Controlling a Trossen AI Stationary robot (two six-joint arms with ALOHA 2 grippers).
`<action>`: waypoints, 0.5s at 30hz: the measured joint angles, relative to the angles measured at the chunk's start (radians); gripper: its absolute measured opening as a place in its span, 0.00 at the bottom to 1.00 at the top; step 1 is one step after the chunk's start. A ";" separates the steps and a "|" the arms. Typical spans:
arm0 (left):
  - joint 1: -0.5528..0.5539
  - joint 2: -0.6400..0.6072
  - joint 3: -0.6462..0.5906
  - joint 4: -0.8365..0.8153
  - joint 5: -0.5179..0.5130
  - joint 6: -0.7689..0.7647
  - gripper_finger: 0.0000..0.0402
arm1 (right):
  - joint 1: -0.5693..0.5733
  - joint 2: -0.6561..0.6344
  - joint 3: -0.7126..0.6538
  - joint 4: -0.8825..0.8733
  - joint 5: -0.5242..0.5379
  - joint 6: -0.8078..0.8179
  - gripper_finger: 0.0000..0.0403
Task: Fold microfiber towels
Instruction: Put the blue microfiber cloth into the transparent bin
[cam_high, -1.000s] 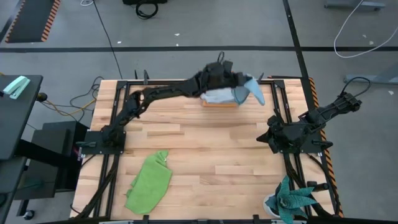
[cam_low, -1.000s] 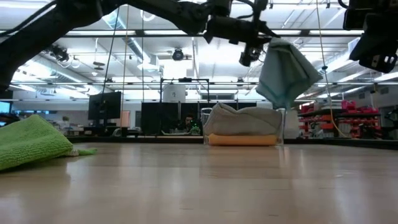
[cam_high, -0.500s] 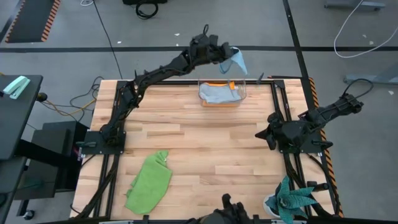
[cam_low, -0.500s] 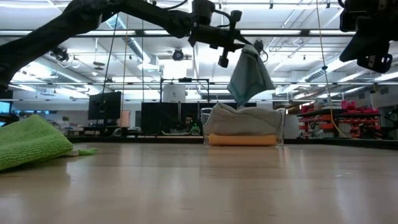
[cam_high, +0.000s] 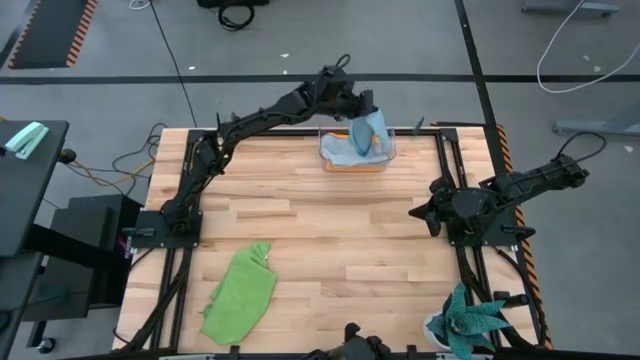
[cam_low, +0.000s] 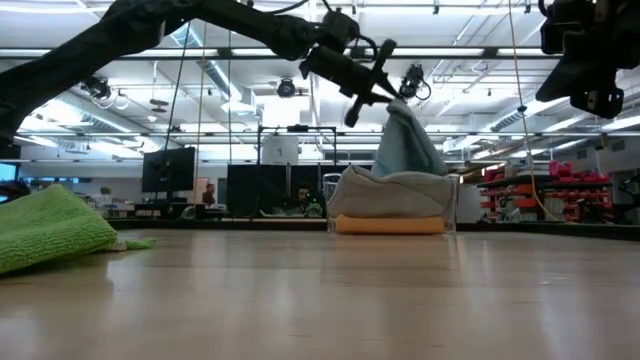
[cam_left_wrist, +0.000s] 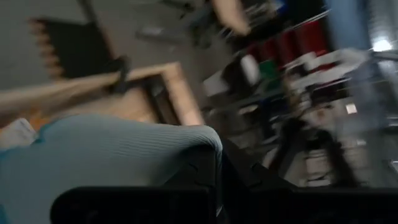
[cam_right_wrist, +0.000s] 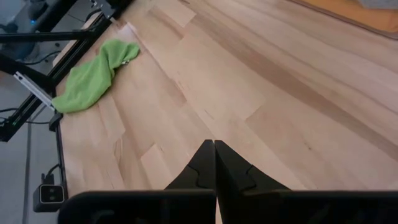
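The left gripper (cam_high: 362, 103) is pinching a soft, ribbed light blue towel (cam_high: 368, 130), draping it in a peak over the clear box (cam_low: 392, 205). The right gripper (cam_right_wrist: 214, 163) is idling closed; a crumpled green towel (cam_high: 241, 293) is lying apart.

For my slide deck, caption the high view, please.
Left gripper lowers light blue towel into clear box.

We look straight down on the whole table (cam_high: 330, 230) from above, level across it from its edge, and closely past each wrist, the green towel (cam_high: 240, 292) showing in overhead, low and right-wrist views.
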 joint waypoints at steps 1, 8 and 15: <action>-0.002 0.000 0.000 -0.042 0.000 0.005 0.02 | 0.000 0.000 0.000 0.000 -0.002 0.002 0.00; -0.003 0.000 -0.001 -0.256 0.000 0.079 0.02 | -0.030 0.000 0.000 0.020 0.024 -0.004 0.00; -0.003 0.001 -0.001 -0.130 0.046 0.058 0.02 | -0.333 0.035 0.000 0.216 0.111 -0.237 0.00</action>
